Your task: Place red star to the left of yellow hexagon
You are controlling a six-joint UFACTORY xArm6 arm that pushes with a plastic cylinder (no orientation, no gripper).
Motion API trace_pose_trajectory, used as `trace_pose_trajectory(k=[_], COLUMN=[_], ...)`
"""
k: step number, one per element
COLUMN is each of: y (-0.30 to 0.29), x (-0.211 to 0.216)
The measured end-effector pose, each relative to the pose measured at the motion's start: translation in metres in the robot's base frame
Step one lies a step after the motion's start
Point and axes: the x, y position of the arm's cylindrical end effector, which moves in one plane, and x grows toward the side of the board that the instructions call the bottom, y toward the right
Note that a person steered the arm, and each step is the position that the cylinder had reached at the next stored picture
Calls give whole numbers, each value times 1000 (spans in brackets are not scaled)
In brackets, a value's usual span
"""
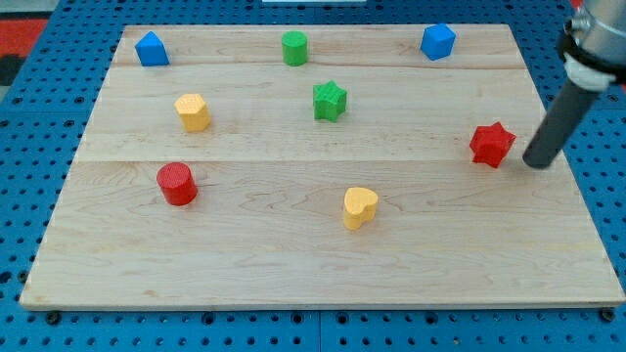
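The red star lies near the board's right edge, at mid height. The yellow hexagon lies far off at the view's left, in the upper half of the board. My tip is down on the board just to the right of the red star and slightly below it, a small gap apart, not touching it. The dark rod slants up to the view's top right corner.
On the wooden board also lie a red cylinder, a yellow heart, a green star, a green cylinder, a blue block at top left and a blue cube at top right.
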Motion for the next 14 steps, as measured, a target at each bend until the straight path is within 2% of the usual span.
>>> trace_pose_trajectory(k=[1,2,3,4,5,6,7,8,9,10,12,13,14], y=[-62,-167,-226,-232,-253,-253,-311,-401,-378,-335,-434,-476,-475], x=[3,-6,-22,-67,-25,-4,13,12,6,-29,6,-7,-25])
